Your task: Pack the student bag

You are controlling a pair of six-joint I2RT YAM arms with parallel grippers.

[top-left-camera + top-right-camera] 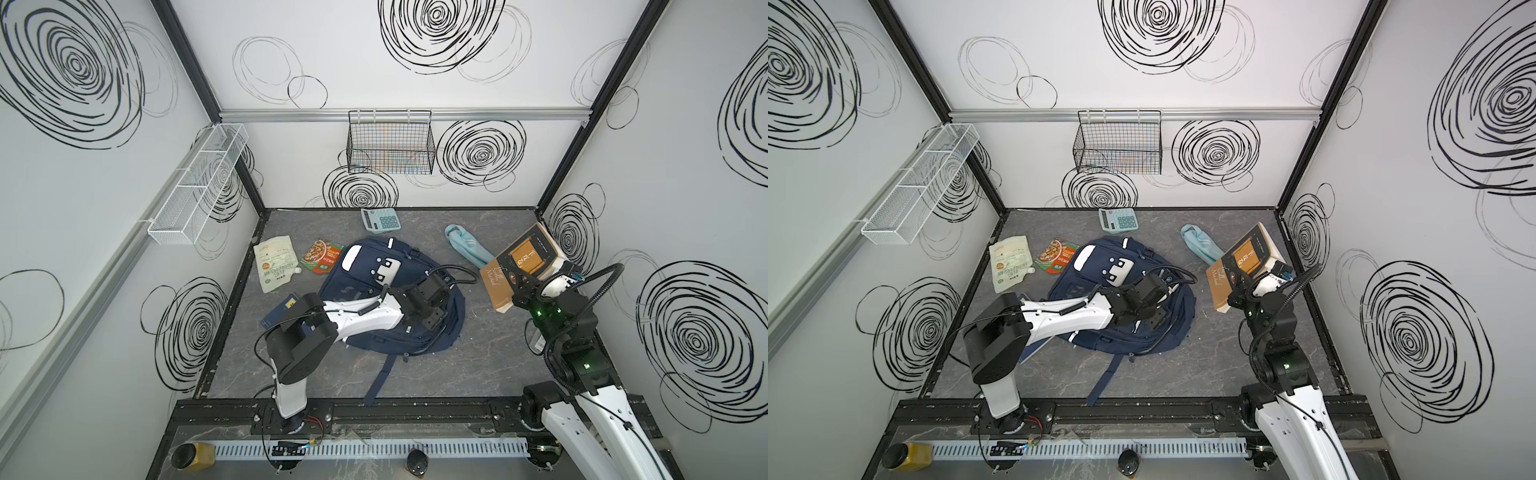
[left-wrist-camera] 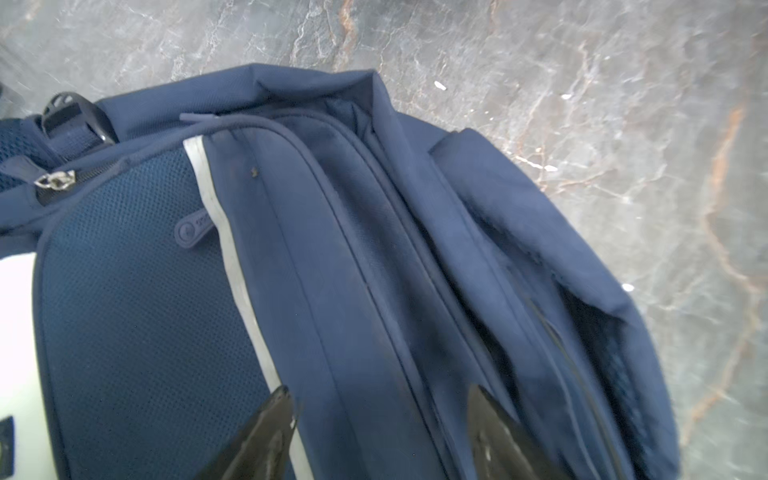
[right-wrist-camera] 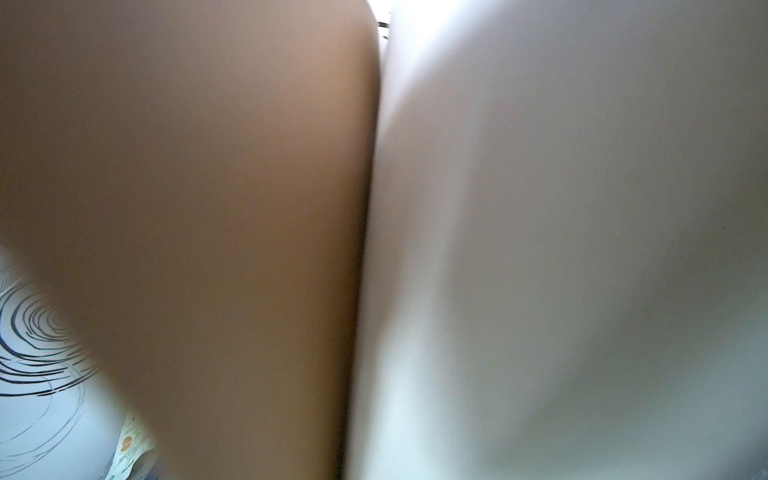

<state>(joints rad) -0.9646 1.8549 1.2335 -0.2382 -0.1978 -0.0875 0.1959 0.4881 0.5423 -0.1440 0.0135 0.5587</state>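
Observation:
The student bag [image 1: 361,291] [image 1: 1092,291], navy blue with a white face patch, lies flat in the middle of the table. My left gripper [image 1: 435,307] [image 1: 1154,307] hovers over its right end. In the left wrist view my left gripper [image 2: 379,388] stands open, its black fingertips [image 2: 274,415] spread across a fold of the bag [image 2: 374,249] beside a grey stripe. At the right, my right gripper [image 1: 518,286] [image 1: 1235,291] is shut on the edge of a brown book [image 1: 498,286], tilted up off the table. That book's cover [image 3: 208,208] and pages fill the right wrist view, hiding the fingers.
The brown book has a dark part near the right wall. A light blue umbrella [image 1: 465,245], a calculator [image 1: 380,219], a white pouch [image 1: 274,264] and an orange food packet [image 1: 322,255] lie round the bag. A blue book [image 1: 282,311] sits under my left arm.

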